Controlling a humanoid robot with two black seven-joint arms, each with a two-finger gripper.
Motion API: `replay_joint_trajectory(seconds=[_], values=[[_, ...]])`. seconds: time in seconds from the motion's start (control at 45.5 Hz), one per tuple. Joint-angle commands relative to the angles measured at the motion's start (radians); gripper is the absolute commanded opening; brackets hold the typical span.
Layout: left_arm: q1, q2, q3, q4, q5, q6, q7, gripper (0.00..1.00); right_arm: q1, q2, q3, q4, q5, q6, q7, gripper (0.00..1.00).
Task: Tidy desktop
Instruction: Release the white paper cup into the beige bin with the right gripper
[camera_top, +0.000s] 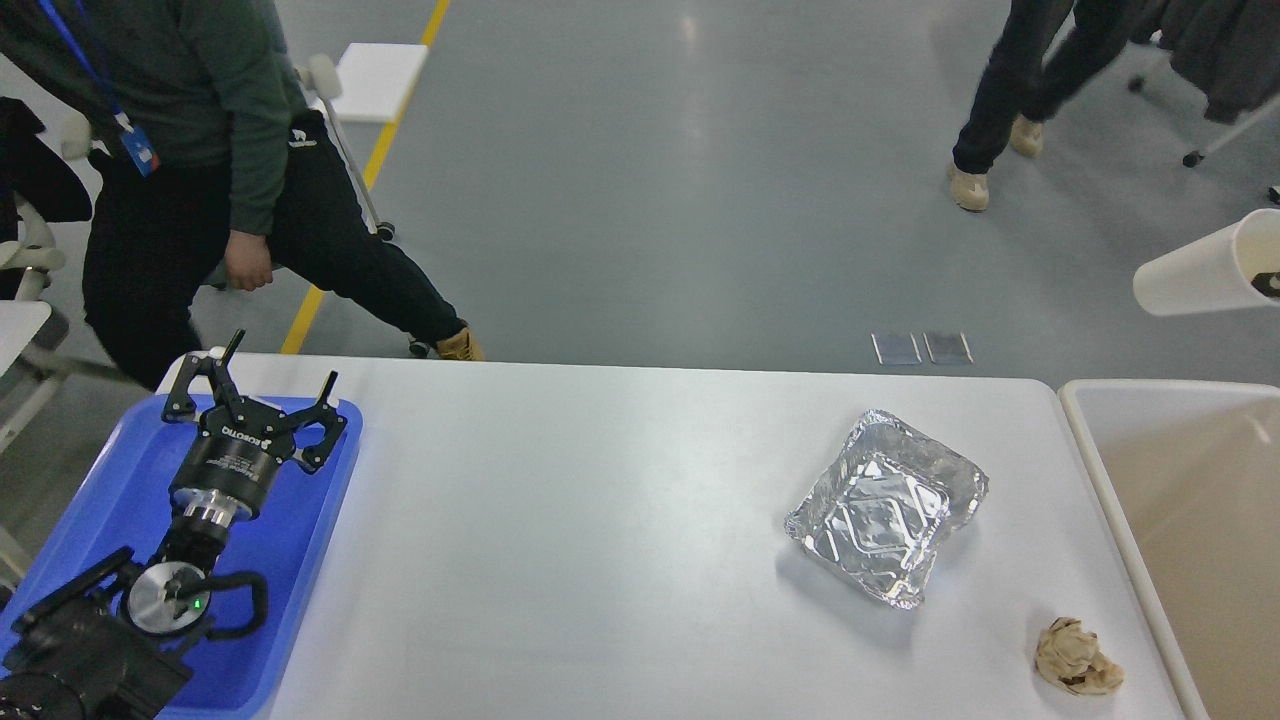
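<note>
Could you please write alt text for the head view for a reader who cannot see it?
A white desktop holds a foil tray and a crumpled brown paper ball near a beige bin. The open left gripper hovers over a blue tray.

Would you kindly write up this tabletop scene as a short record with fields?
surface: white desktop
left side: blue tray at the table's left end
right side: beige bin beside the table's right end
items to clear: foil container, empty, right of centre; crumpled brown paper near the front right corner
left claw: open, empty, over the tray
right claw: only a fingertip in view, holding the white cup
also seen: white paper cup above the bin
</note>
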Motion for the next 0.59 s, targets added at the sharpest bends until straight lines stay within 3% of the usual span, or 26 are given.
replay_joint_trajectory(seconds=[0.0,0.154,0.396,0.572], values=[[0.000,0.000,0.000,0.001,0.000,0.000,0.000,0.99,-0.428,-0.060,0.128,-0.349,0.104,0.000,-0.006,0.00],[0.000,0.000,0.000,-0.001,0.000,0.000,-0.002,0.99,-0.675,-0.057,0.238,-0.506,0.163,-0.003,-0.045,0.00],[0.000,0.002,0.000,0.001,0.000,0.000,-0.002,0.99,-0.877,-0.018,0.458,-0.575,0.156,-0.061,-0.236,0.00],[0.000,0.000,0.000,0.001,0.000,0.000,-0.002,0.99,-0.957,0.034,0.488,-0.575,0.158,-0.132,-0.270,0.00]])
